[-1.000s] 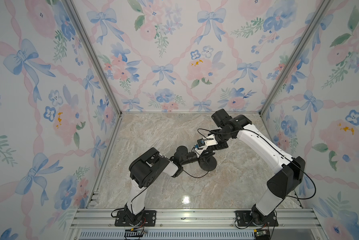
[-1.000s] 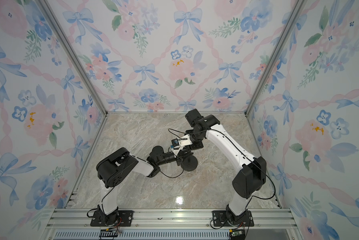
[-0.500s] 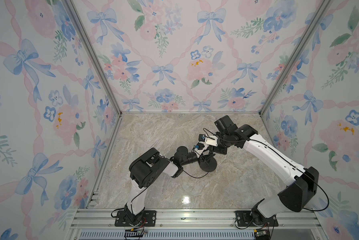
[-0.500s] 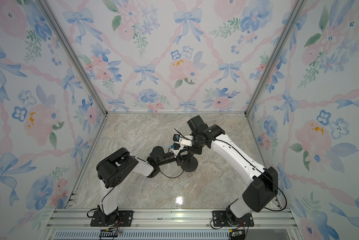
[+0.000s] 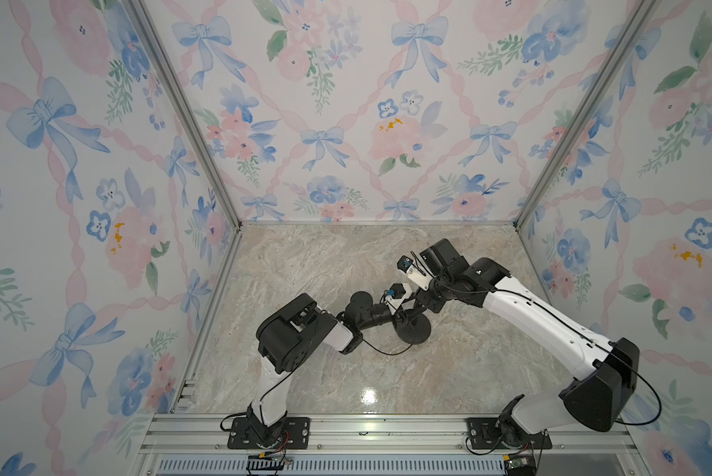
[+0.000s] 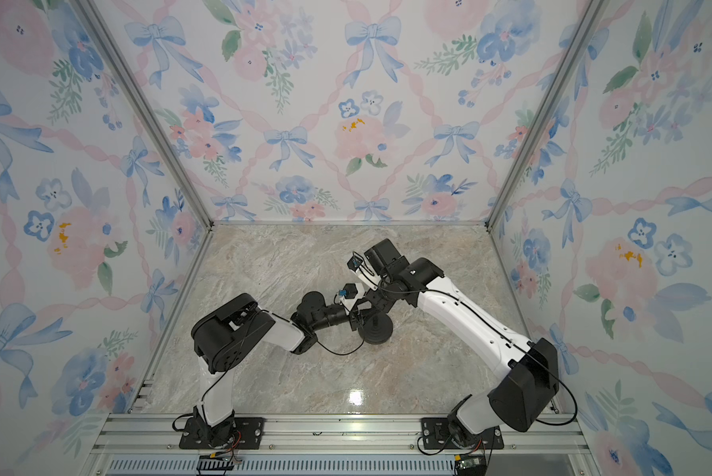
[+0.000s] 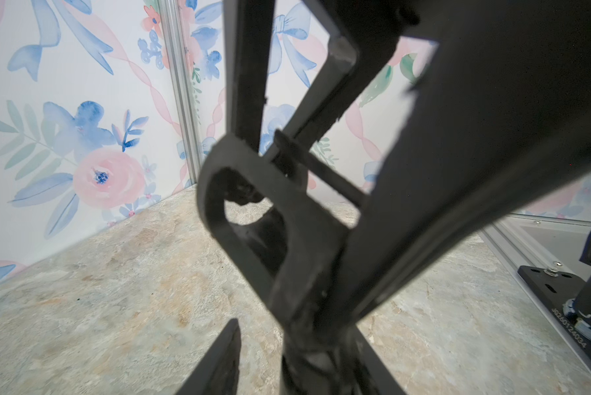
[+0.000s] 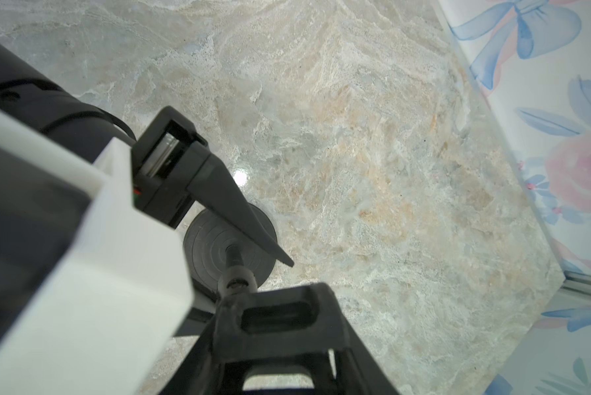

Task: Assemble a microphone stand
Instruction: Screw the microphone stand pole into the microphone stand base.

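Right now your microphone stand (image 5: pixel 414 327) sits near the middle of the marble tabletop (image 5: pixel 325 263), its disc base (image 8: pixel 208 246) flat on the stone and the rod (image 8: pixel 234 259) rising upright from its centre. Your right gripper (image 5: pixel 417 306) comes in from above, its fingers clamped on the clip head (image 8: pixel 277 313). Your left gripper (image 5: pixel 404 316) reaches in low from the side with fingers released, one pointed finger (image 8: pixel 232 205) crossing above the base, clear of the rod.
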